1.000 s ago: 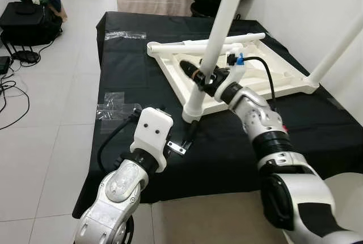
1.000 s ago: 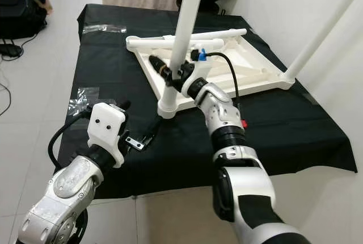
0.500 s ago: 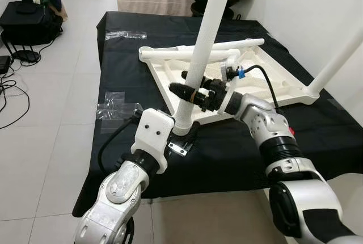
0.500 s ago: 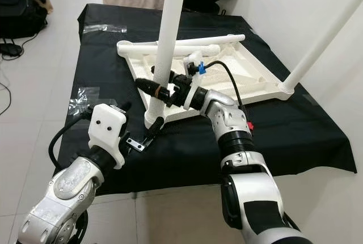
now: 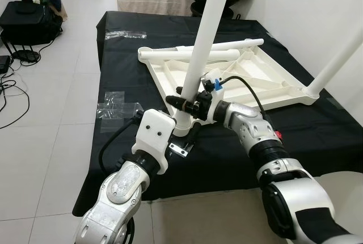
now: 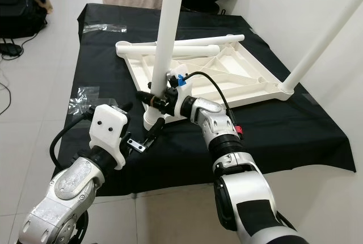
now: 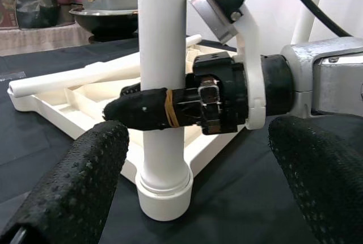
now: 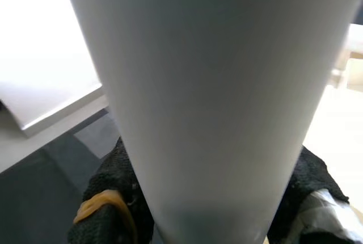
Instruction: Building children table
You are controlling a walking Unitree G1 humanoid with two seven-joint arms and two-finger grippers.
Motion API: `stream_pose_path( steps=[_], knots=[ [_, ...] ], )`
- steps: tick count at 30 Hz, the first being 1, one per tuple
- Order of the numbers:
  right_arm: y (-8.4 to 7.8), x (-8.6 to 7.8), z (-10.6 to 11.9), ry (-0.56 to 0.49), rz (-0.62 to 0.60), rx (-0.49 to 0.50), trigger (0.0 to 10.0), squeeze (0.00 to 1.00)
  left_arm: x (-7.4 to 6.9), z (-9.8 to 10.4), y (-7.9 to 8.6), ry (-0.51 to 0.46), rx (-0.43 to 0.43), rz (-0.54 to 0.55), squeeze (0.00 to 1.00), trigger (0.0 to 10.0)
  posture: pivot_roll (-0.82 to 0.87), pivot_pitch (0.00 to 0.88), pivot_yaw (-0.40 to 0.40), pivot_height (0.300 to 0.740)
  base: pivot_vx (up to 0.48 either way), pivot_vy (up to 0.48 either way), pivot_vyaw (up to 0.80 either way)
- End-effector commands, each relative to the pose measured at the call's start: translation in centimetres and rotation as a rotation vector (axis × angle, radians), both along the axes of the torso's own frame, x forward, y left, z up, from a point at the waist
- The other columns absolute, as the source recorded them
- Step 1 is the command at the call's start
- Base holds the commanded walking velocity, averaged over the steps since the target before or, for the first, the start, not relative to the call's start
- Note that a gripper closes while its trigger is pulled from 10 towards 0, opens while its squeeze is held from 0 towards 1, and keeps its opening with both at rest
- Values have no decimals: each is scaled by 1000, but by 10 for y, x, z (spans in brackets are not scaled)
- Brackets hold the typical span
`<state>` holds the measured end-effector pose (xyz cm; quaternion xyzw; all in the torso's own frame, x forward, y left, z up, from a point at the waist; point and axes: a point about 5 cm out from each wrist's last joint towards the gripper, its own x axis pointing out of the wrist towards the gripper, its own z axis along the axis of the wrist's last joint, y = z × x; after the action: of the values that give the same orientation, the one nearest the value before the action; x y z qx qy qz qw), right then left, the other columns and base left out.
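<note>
A white children's table top (image 5: 266, 79) lies upside down on the black-covered table (image 5: 130, 74). At its near-left corner a white leg (image 5: 207, 28) stands upright. My right gripper (image 5: 184, 101) is shut on that leg low down, just above its base; its black fingers (image 8: 108, 198) sit on either side of the tube. A second leg (image 5: 337, 57) rises at the right corner, and a third (image 5: 198, 51) lies along the far edge. My left gripper (image 7: 198, 136) is open, close in front of the leg's base (image 7: 164, 193) without touching it.
Clear plastic wrappers (image 5: 116, 106) lie on the cloth at left, with another (image 5: 125, 35) at the far left. A small metal bracket (image 5: 180, 148) shows by my left fingers. A black bag (image 5: 28, 20) and cables lie on the floor to the left. The table's front edge is close.
The table top has slid toward the near left with its upright leg. My right gripper now holds the leg lower, near the base. The left arm has barely moved.
</note>
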<state>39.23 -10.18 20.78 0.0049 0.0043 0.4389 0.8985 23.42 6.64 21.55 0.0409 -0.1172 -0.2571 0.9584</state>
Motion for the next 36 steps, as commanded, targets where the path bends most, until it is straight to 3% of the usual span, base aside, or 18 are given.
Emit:
stream_pose_path(
  steps=[1,3,4,5,8,9,12,16,17,18,19,22,24,25,29,33,35,36],
  knots=[
    [-5,7,13,-29,-110,58,0,0,0,-3,0,8,19,3,0,10000,79,106,-157,740,0,0,0],
    [-7,10,18,-47,-189,77,0,0,0,-3,1,7,20,6,0,10000,78,107,-156,740,0,0,0],
    [-14,17,22,-36,-371,116,0,0,0,-3,3,6,24,9,0,10000,73,108,-155,740,0,0,0],
    [-14,17,22,-36,-371,116,0,0,0,-3,3,6,24,9,0,10000,73,108,-155,740,0,0,0],
    [-52,24,13,-1,-913,75,0,0,1,-3,4,2,26,12,0,10000,69,109,-153,740,0,0,0],
    [-52,24,13,-1,-913,75,0,0,1,-3,4,2,26,12,0,10000,69,109,-153,740,0,0,0],
    [-79,16,-9,94,-1258,38,0,0,2,-1,3,-5,28,13,0,10000,74,111,-155,740,0,0,0],
    [-80,12,-17,131,-1332,32,0,0,2,-1,2,-8,29,13,0,10000,72,113,-154,740,0,0,0],
    [-80,12,-17,131,-1332,32,0,0,2,-1,2,-8,29,13,0,10000,72,113,-154,740,0,0,0],
    [-68,13,-16,152,-1281,54,2039,0,2,-1,3,-6,30,13,0,10000,72,115,-155,740,0,0,0],
    [-55,16,-12,147,-1212,70,10000,0,2,-1,3,-4,30,14,0,10000,68,116,-154,740,0,0,0],
    [-47,17,-9,142,-1163,81,10000,0,2,-2,3,-2,29,14,0,10000,68,116,-154,740,0,0,0],
    [-29,20,0,117,-1042,130,10000,0,2,-2,3,-1,30,14,0,10000,67,116,-157,740,0,0,0],
    [-25,21,5,89,-1001,135,10000,1000,2,-2,3,-1,29,15,0,10000,67,116,-157,740,0,0,0],
    [-18,22,12,65,-939,165,10000,1000,2,-2,3,-1,27,17,0,10000,66,116,-158,740,0,0,0],
    [-7,23,20,27,-791,175,10000,1000,3,-1,3,-2,27,17,0,10000,66,114,-157,740,0,0,0],
    [20,7,25,-26,-229,127,10000,1000,4,0,3,-7,27,18,0,10000,65,111,-157,740,0,0,0],
    [20,7,25,-26,-229,127,10000,1000,4,0,3,-7,27,18,0,10000,65,111,-157,740,0,0,0]
  ],
)
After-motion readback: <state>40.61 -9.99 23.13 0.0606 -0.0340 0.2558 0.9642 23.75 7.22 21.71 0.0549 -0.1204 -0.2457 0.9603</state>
